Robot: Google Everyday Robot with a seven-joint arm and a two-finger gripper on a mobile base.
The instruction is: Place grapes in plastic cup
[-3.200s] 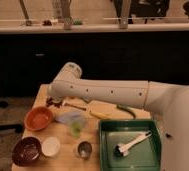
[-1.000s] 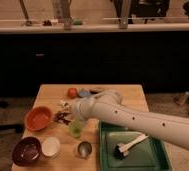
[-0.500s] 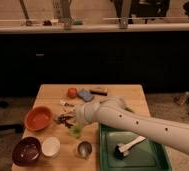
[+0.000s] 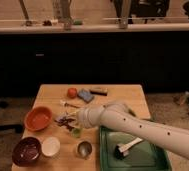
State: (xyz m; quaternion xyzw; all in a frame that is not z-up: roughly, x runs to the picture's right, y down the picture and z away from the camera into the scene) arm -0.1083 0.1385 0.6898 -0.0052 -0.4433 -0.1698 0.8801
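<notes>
Gripper [image 4: 73,120] sits well above the table, just behind the plastic cup [image 4: 76,132], with the grapes [image 4: 64,121] at its tip, probably lining up the drop. Whether it's gripping them, I can't tell.

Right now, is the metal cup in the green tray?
No, the metal cup stands on the wooden table beside the green tray, while the gripper is at the grapes.

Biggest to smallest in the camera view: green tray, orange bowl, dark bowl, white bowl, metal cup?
1. Green tray
2. Orange bowl and dark bowl: too alike to rank
3. White bowl
4. Metal cup
The gripper is beside the grapes, near the plastic cup.
</notes>
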